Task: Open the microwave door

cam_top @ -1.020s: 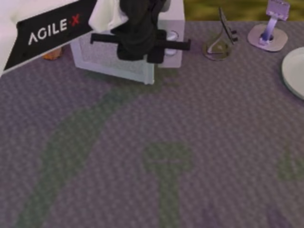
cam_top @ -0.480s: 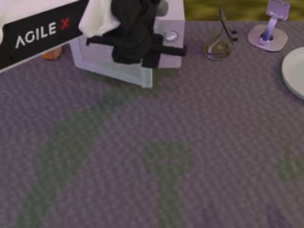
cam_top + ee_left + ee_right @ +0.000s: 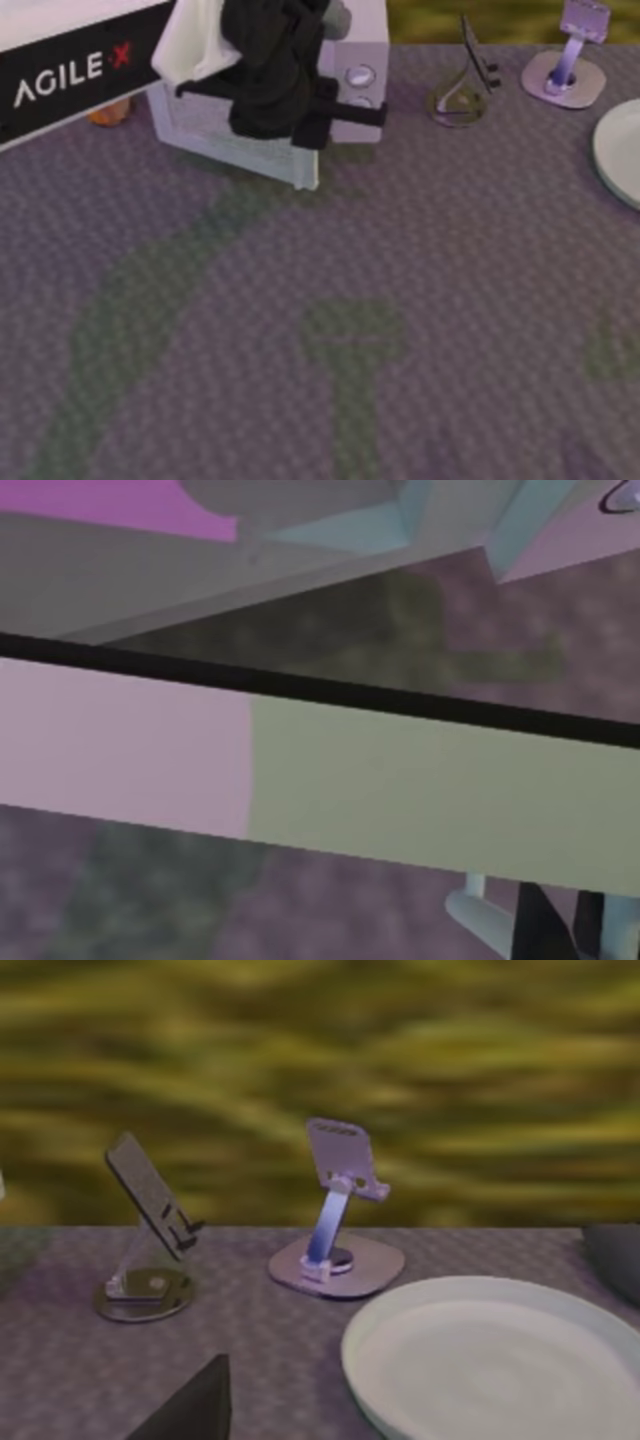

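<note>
My left end effector (image 3: pixel 300 128) is positioned over the front of the microwave (image 3: pixel 365 45), which stands at the far left of the table (image 3: pixel 400 330). The black wrist body covers the contact area in the top view, so I cannot tell how far the fingers are spread or whether they hold anything. The microwave door (image 3: pixel 255 160) is swung partly out from the cabinet: its free right edge projects toward the near side, while its left edge stays by the cabinet. A round grey knob (image 3: pixel 360 75) is visible on the panel to the right of the door. In the left wrist view a broad flat band fills the middle.

My right arm is parked off the top view. Its wrist view shows a dark phone stand (image 3: pixel 148 1235), a purple phone stand (image 3: pixel 338 1215) and a white plate (image 3: pixel 500 1360) at the far right of the table.
</note>
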Motion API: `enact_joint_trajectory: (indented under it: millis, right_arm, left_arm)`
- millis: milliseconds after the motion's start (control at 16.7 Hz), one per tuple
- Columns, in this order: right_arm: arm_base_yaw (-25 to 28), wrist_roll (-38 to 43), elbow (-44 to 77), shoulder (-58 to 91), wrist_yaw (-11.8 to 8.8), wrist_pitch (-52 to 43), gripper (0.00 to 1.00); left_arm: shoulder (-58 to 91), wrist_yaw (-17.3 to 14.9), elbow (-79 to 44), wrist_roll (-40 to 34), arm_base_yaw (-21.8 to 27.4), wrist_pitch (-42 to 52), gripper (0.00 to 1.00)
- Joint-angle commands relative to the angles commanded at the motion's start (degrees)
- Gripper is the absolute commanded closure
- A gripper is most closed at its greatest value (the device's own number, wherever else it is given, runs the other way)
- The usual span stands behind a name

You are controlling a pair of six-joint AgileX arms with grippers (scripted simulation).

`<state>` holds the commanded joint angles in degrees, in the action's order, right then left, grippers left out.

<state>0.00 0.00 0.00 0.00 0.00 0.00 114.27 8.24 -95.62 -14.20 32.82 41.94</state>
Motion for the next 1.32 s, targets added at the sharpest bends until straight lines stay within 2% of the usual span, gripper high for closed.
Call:
enact_joint_trajectory:
  millis: [1140, 1320]
  right_arm:
    - [0.0, 0.0, 0.0, 0.0, 0.0, 0.0, 0.0]
    - [0.0, 0.0, 0.0, 0.0, 0.0, 0.0, 0.0]
  left_arm:
    - [0.0, 0.0, 0.0, 0.0, 0.0, 0.0, 1.0]
    - [-0.51, -0.78, 0.88, 0.64, 0.15, -0.4, 1.0]
